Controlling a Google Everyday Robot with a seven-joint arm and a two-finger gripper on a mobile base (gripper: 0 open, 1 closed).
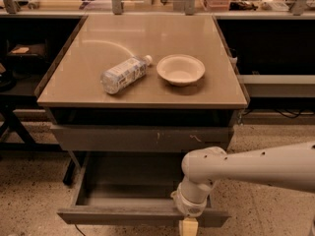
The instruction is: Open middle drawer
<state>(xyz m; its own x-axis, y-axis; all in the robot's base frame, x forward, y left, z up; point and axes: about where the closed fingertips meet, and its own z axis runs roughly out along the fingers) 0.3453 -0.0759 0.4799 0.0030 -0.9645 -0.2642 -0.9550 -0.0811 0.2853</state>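
Observation:
The middle drawer [140,215] stands pulled out below the table, with its shallow grey tray interior [128,178] showing and its plain dark-grey front strip nearest the camera. My gripper [189,226] is at the right part of that front strip, at the bottom edge of the view, hanging from the white wrist [193,200]. The white arm [256,168] comes in from the right. Above the open drawer sits the taller grey front with pale scratch marks [142,137], which is closed.
On the tan tabletop [147,38] lie a plastic water bottle [123,73] on its side and a white bowl [180,69]. Dark shelving flanks the table on both sides. Speckled floor [29,195] surrounds the drawer.

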